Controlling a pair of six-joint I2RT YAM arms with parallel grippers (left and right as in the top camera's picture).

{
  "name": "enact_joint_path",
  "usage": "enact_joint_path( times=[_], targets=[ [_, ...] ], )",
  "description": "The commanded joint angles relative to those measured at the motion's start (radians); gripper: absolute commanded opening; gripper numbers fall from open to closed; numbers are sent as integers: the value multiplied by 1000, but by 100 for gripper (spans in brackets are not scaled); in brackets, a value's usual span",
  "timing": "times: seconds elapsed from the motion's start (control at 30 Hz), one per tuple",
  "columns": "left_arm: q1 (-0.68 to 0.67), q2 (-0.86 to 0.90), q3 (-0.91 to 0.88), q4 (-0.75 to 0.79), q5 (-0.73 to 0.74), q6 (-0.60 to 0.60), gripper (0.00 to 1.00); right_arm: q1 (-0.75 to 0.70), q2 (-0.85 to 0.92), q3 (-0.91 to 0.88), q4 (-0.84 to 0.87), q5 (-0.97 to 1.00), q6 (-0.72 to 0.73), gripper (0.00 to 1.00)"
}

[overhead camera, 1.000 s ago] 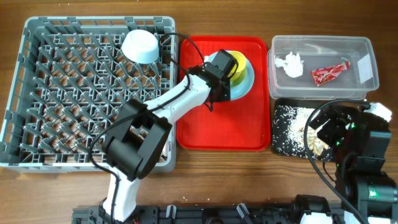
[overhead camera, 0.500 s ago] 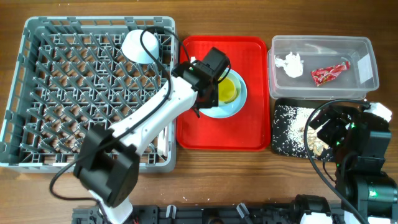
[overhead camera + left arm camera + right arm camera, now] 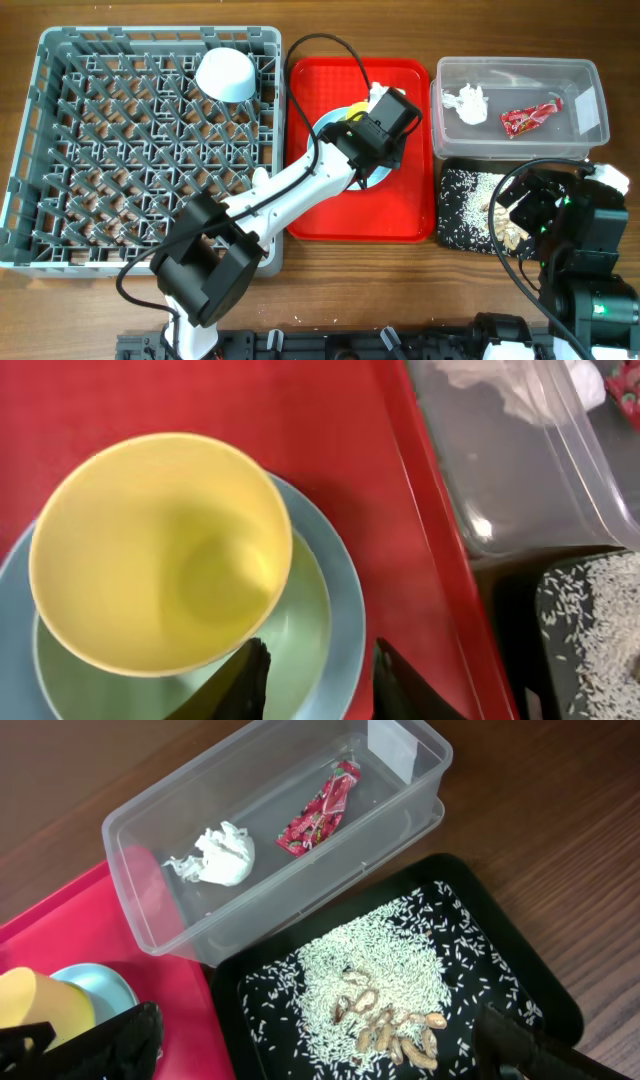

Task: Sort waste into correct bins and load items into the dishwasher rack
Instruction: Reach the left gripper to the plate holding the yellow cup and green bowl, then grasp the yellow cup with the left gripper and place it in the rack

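Wooden counter (image 3: 400, 280), seen from above and from both wrists.

- Left gripper (image 3: 320, 685): hovers over the flat red tray (image 3: 330, 205). Jaws partly apart with nothing clamped. The gap between the fingers sits over the near rim of the light blue plate (image 3: 345, 590). Neither finger touches the rim.
- Ahead of this gripper and a little to its left: small yellow cup (image 3: 160, 550), upright and empty. It stands in the pale green dish (image 3: 300, 630), which is nested on the plate. The whole stack rests on the red tray.
- Well off to this gripper's left: dishwasher rack (image 3: 120, 38), flush beside the red tray. A white bowl (image 3: 226, 75) lies upside down among the pegs at the rack's far right corner.
- To this gripper's right, just past the red tray's edge: clear plastic tub (image 3: 420, 750).
- Right gripper (image 3: 315, 1020): jaws spread as wide as they go and holding nothing. It hangs above the near part of the black tray (image 3: 530, 970).
- Directly under and ahead of this gripper: rice-like scraps (image 3: 370, 970) scattered across the black tray. A few brownish bits (image 3: 390, 1030) cluster on the gripper's side.
- Beyond the black tray, farther ahead of this gripper: the tub holds the crumpled white tissue (image 3: 222, 855) and the red snack wrapper (image 3: 320, 808), lying apart from each other.
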Motion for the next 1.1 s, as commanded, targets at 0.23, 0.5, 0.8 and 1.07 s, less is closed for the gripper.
enact_joint_path(
  times=[0.23,0.5,0.8,1.07],
  targets=[
    [-43,-71,5,-13,-39,29,29,-5,0,10,3,10,6,100],
    [-41,59,5,39,-141,30,29,-5,0,10,3,10,6,100],
    [-37,3,18,56,-360,25,4,-5,0,10,3,10,6,100],
    [203,-566,35,-260,309,4,4,-5,0,10,3,10,6,100]
  ],
)
